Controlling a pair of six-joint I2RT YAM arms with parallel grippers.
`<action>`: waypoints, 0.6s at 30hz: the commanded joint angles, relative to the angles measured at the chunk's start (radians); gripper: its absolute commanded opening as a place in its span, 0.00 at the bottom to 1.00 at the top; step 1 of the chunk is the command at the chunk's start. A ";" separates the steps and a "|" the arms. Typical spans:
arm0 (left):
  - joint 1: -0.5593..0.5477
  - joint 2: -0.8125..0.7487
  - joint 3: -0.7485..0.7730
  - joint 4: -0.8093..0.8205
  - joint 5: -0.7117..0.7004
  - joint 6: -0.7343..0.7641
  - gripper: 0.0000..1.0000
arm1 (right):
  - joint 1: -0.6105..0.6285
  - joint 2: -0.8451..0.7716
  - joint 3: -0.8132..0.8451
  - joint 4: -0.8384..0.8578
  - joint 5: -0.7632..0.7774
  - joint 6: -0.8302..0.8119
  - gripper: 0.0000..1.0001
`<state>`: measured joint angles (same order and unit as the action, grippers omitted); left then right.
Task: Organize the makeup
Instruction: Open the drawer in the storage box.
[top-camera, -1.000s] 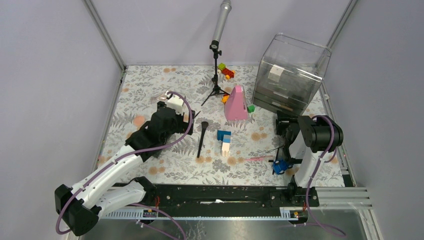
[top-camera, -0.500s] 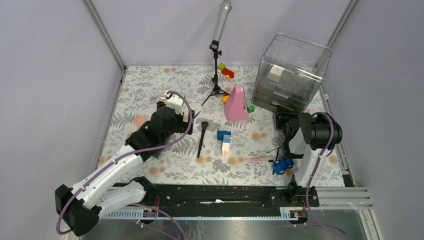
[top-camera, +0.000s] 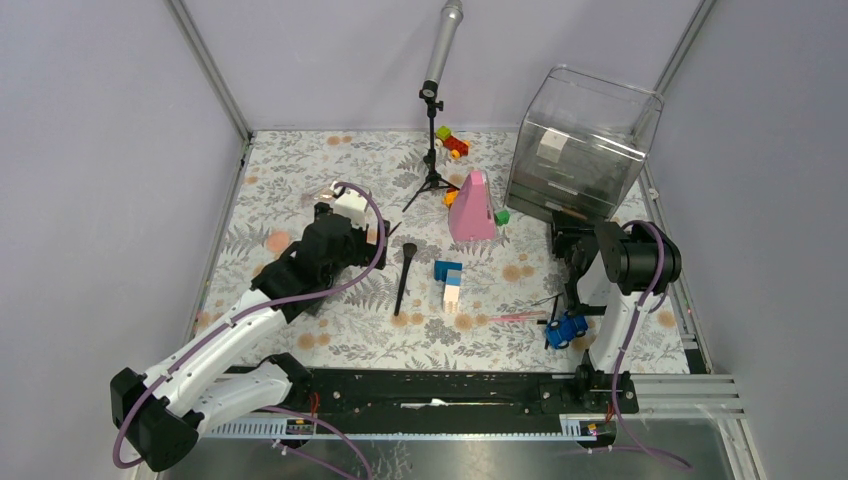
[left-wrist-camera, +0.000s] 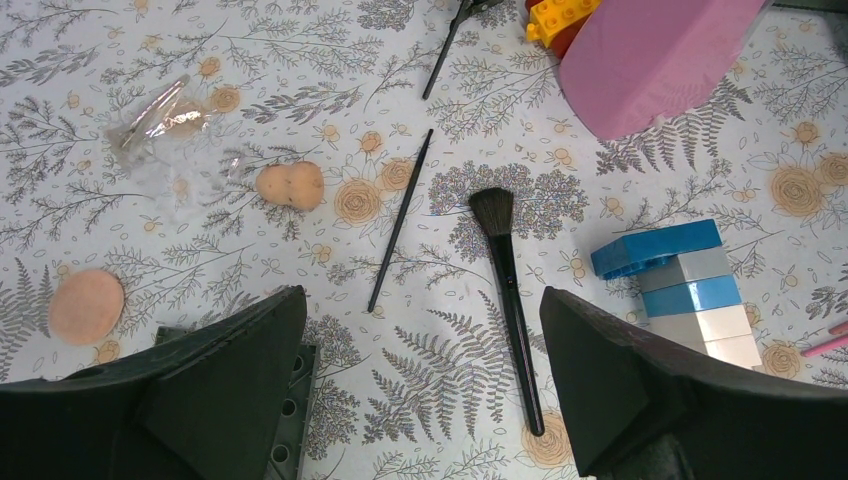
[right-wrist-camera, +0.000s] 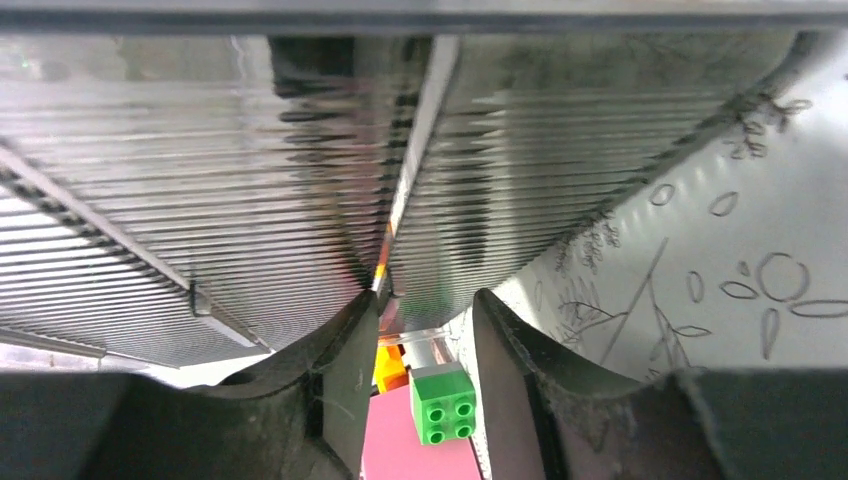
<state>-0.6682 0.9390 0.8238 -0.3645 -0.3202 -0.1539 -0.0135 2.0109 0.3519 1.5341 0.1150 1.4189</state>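
My left gripper is open and empty above the mat; in the left wrist view its jaws stand wide apart. Between and beyond them lie a black-handled brush, a thin black pencil, a lumpy peach sponge and a round peach sponge. A flat dark piece with round holes lies by the left finger. The brush also shows in the top view. A pink pencil lies right of it. My right gripper is narrowly open and empty, close against the clear drawer unit.
A tall pink cone-shaped object, a green block, blue and white blocks and a blue toy car are on the mat. A small tripod stands at the back. Crumpled clear plastic lies far left.
My right gripper has edged slightly toward the drawer unit. The left arm and the items on the mat have not moved.
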 joint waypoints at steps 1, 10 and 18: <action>0.006 -0.002 -0.003 0.040 0.017 0.008 0.99 | -0.010 -0.001 0.030 0.144 0.065 -0.010 0.43; 0.007 0.001 -0.004 0.039 0.021 0.010 0.99 | -0.011 0.004 0.032 0.146 0.069 -0.027 0.19; 0.007 0.004 -0.004 0.039 0.024 0.010 0.99 | -0.011 0.008 0.017 0.146 0.050 -0.059 0.00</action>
<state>-0.6670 0.9390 0.8238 -0.3645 -0.3157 -0.1539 -0.0143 2.0113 0.3679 1.5692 0.1226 1.4227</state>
